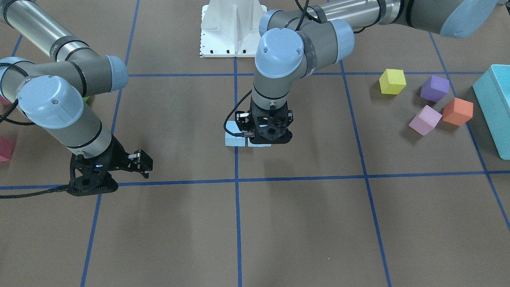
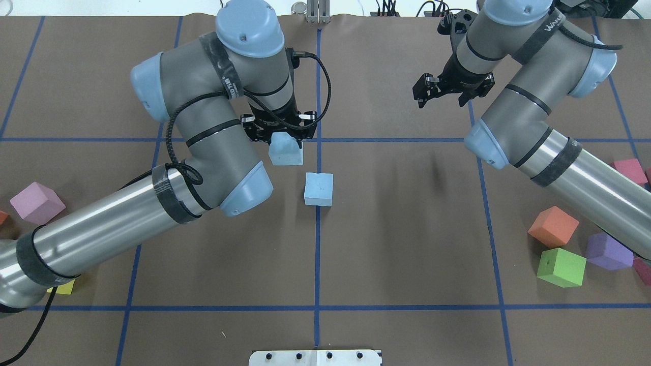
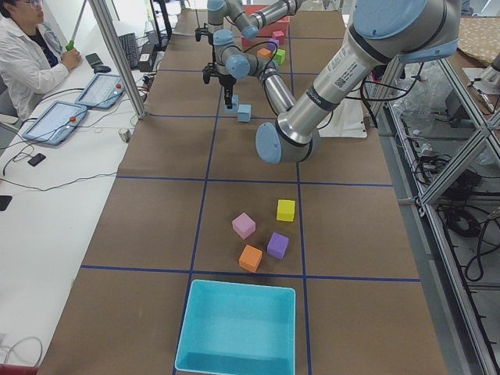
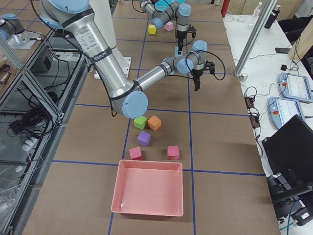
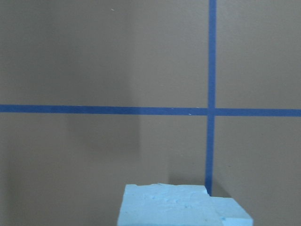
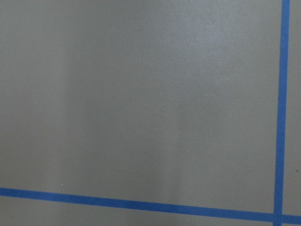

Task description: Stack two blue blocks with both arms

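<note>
Near the tape cross (image 2: 318,140), our loose blue block (image 2: 319,189) lies square. Left gripper (image 2: 282,140) clasps the other block (image 2: 286,155); right gripper (image 2: 443,96) gapes.

Bright, even overhead light; both arms (image 1: 279,79) (image 1: 59,115) cast faint, soft shadows.

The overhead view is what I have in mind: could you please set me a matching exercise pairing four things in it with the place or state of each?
Things:
1. left claw
2. right claw
3. loose blue block
4. green cube

Places or states:
A. open and empty
B. near the orange cube
C. shut on the other blue block
D. lying on a blue tape line

Pairs: 1-C, 2-A, 3-D, 4-B
</note>
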You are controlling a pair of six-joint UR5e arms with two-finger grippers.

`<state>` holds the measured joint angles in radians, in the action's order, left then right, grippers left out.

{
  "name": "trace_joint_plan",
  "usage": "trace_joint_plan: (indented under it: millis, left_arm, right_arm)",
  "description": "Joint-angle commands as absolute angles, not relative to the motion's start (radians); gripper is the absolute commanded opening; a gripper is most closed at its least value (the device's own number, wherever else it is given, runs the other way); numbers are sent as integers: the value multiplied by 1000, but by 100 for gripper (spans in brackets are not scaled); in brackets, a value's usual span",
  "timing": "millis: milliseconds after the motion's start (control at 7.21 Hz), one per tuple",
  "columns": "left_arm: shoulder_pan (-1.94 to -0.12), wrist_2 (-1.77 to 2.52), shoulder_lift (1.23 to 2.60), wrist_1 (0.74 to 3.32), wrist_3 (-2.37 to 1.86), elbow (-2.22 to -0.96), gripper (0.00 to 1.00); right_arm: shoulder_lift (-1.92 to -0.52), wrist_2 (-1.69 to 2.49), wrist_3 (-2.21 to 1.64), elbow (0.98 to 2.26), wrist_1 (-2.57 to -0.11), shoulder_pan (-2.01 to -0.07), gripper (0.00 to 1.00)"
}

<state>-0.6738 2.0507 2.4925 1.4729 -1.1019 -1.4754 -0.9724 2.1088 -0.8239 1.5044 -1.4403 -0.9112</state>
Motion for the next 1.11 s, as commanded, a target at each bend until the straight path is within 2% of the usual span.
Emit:
trace_joint_plan:
  millis: [0, 971]
  left_arm:
    - [-635, 2020, 2520, 1474, -1108, -1448, 53]
    - [-560, 1993, 2536, 1485, -1154, -1422, 54]
  right_arm:
    - [-974, 2109, -824, 1503, -1440, -913, 100]
    - [-974, 2109, -824, 1505, -1439, -913, 100]
